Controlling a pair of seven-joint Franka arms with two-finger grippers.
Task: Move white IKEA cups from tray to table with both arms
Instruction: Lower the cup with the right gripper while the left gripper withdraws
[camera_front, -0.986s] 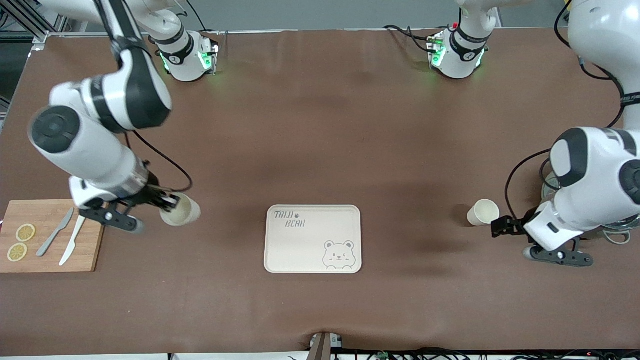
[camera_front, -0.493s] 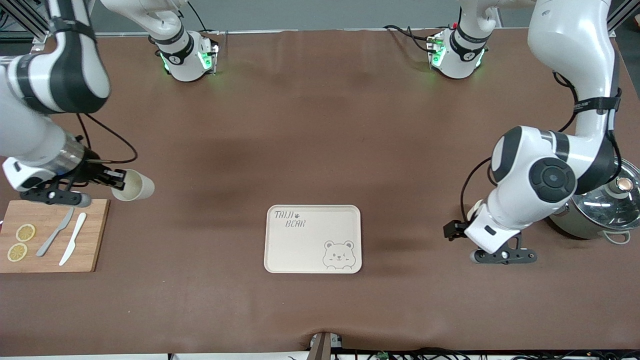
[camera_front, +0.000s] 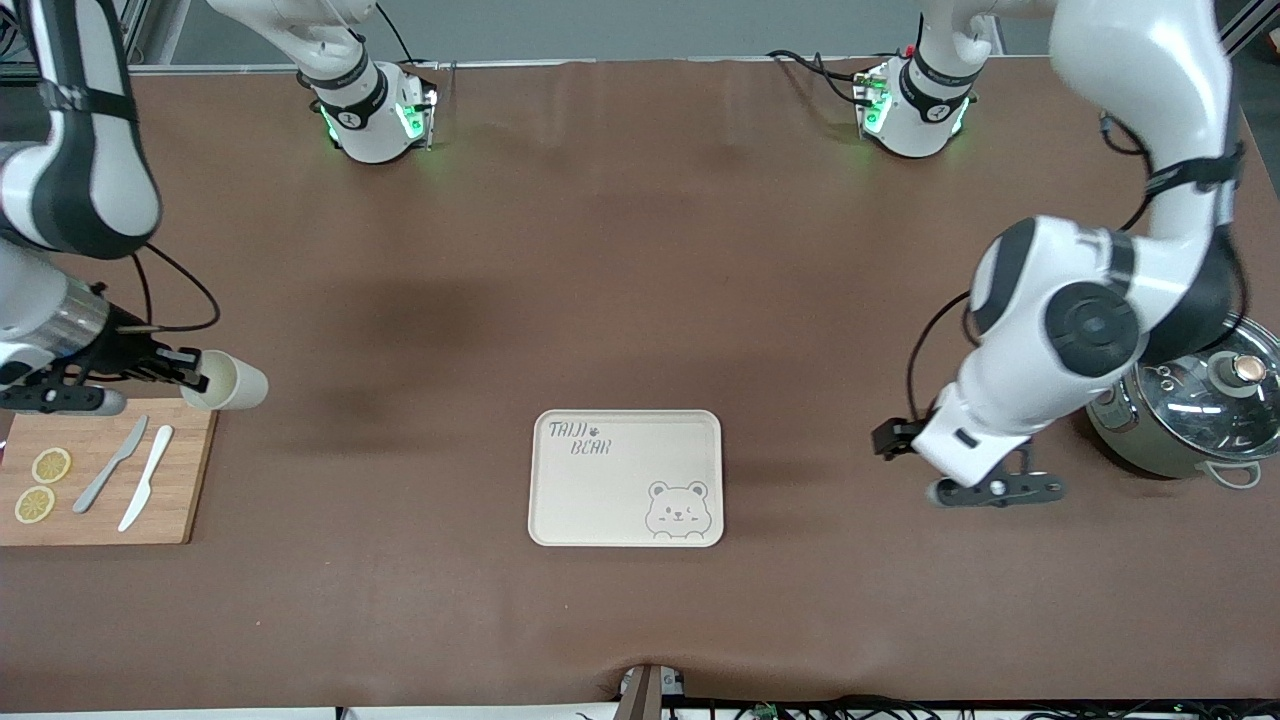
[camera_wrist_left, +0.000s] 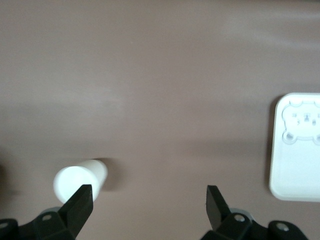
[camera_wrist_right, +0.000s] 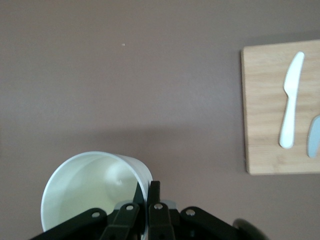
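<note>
My right gripper (camera_front: 196, 379) is shut on the rim of one white IKEA cup (camera_front: 228, 381) and holds it tilted over the table, by the corner of the wooden board. In the right wrist view the gripper (camera_wrist_right: 148, 192) pinches the cup's (camera_wrist_right: 85, 190) wall. My left gripper (camera_front: 890, 438) is open and empty over the table between the tray and the pot. In the left wrist view the gripper (camera_wrist_left: 148, 198) shows the second cup (camera_wrist_left: 80, 177) upright on the table, just outside one fingertip. The left arm hides this cup in the front view.
The cream bear-printed tray (camera_front: 625, 478) lies mid-table, also seen in the left wrist view (camera_wrist_left: 298, 150). A wooden board (camera_front: 100, 470) with two knives and lemon slices lies at the right arm's end. A lidded pot (camera_front: 1190, 400) stands at the left arm's end.
My right arm has carried its cup away from the tray toward the board. My left arm has moved toward the tray and now covers the second cup in the front view.
</note>
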